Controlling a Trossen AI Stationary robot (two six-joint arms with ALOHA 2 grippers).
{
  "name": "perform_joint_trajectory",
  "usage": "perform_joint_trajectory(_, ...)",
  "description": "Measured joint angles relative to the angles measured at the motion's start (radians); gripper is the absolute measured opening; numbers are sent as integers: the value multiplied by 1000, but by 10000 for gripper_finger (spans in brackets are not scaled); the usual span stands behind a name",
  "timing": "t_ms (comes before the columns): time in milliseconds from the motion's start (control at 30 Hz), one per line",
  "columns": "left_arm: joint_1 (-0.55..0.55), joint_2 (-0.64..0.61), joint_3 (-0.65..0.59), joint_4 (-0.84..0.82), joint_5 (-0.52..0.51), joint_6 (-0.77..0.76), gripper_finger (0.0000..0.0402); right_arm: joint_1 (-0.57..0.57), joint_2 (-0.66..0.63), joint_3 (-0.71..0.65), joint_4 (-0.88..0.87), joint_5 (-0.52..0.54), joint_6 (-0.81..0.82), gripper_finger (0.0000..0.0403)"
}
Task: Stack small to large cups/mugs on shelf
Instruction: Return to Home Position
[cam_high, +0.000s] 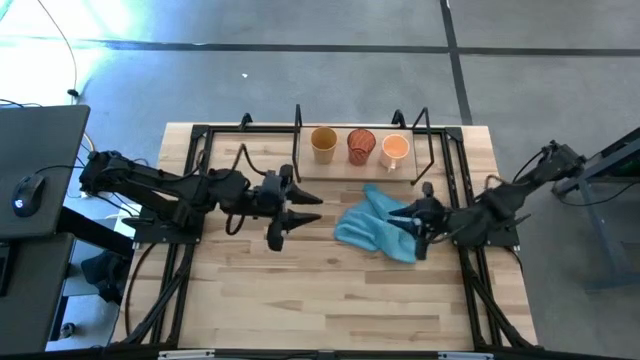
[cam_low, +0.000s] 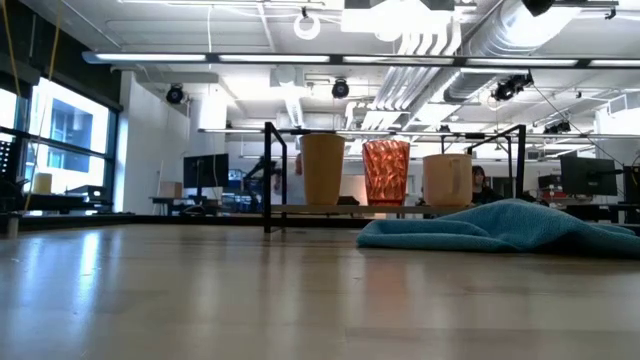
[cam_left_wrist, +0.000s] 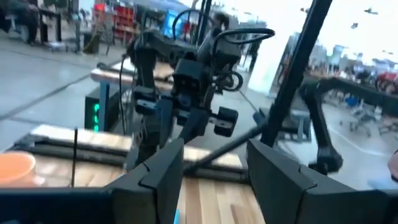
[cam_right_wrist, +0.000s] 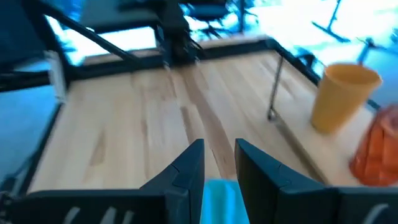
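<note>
Three cups stand upright in a row on the shelf's (cam_high: 300, 172) wooden board at the table's far side: the mustard-yellow cup (cam_high: 323, 143), the red patterned cup (cam_high: 361, 146) and the light orange mug (cam_high: 395, 150). The low view shows them too: yellow cup (cam_low: 323, 168), red cup (cam_low: 386, 172), mug (cam_low: 447, 180). My left gripper (cam_high: 292, 214) hovers open over bare table, nearer than the shelf's left end. My right gripper (cam_high: 418, 216) hangs above the right part of a blue cloth (cam_high: 375, 225), fingers a little apart (cam_right_wrist: 219, 165). Neither gripper shows in the low view.
The blue cloth (cam_low: 500, 228) lies crumpled on the table in front of the mug and red cup. Black arm frames run along both table sides (cam_high: 190, 190). Thin black shelf rods (cam_right_wrist: 273, 87) rise beside the yellow cup (cam_right_wrist: 342, 96). Bare wood lies toward the near edge (cam_high: 330, 300).
</note>
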Motion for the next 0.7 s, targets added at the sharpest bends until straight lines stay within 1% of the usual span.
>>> perform_joint_trajectory(100, 1, 0, 0, 25, -7, 9, 165, 0, -62, 0, 42, -38, -108, 78)
perform_joint_trajectory(200, 1, 0, 0, 39, -38, 34, 165, 0, -126, 0, 55, -58, -200, 78)
perform_joint_trajectory(433, 3, -1, 0, 85, -72, 94, 165, 0, -292, 0, 65, -59, -353, 78)
perform_joint_trajectory(700, 3, -57, 0, 103, -155, 197, 165, -12, -465, 0, 73, -51, -541, 78)
